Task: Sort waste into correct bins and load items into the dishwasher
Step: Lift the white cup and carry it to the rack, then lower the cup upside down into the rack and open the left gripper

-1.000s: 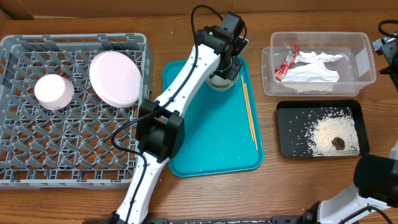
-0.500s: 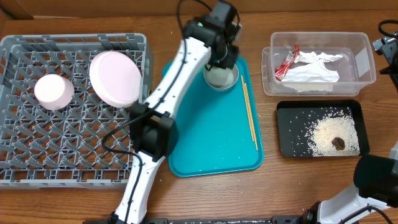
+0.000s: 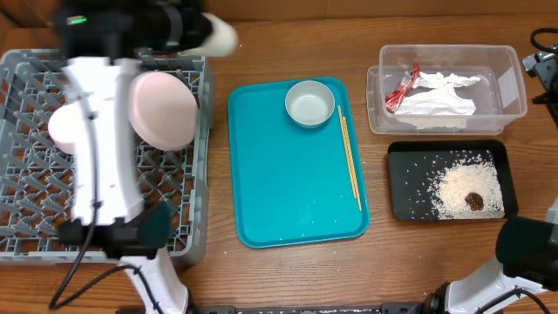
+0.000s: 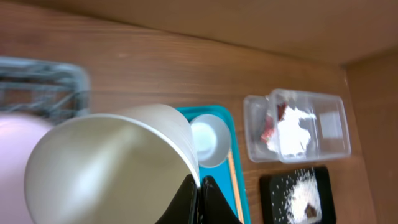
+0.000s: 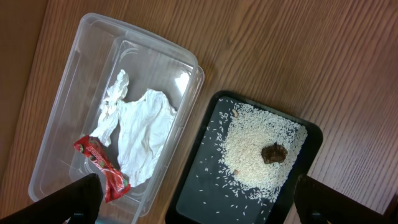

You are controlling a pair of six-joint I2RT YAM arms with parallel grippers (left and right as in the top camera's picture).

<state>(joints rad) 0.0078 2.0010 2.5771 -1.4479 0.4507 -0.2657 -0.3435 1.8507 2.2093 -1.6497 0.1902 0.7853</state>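
Note:
My left gripper point(image 4: 200, 190) is shut on the rim of a pale cup point(image 4: 112, 168). From overhead the cup point(image 3: 220, 35) hangs, blurred, over the back right corner of the grey dishwasher rack point(image 3: 26, 209). In the rack lie a pinkish plate point(image 3: 163, 109) and an upturned bowl point(image 3: 63, 126), partly hidden by my arm. A small white bowl point(image 3: 309, 103) sits on the teal tray point(image 3: 288, 192). The clear tub point(image 3: 449, 87) holds a red wrapper point(image 5: 99, 165) and a napkin point(image 5: 140, 134). Rice and a brown lump point(image 5: 272, 152) lie in the black tray point(image 5: 205, 193). My right gripper point(image 5: 199, 198) hovers open to the right of both bins.
Wooden chopsticks point(image 3: 350, 157) lie along the teal tray's right side. My left arm stretches over the rack's middle from the front edge. The right arm's base point(image 3: 527, 249) stands at the front right corner, by the black tray.
My left arm has swung fast to the left, from the bowl on the teal tray to the rack's back edge, carrying the cup. The bowl stayed on the tray. The right arm is still.

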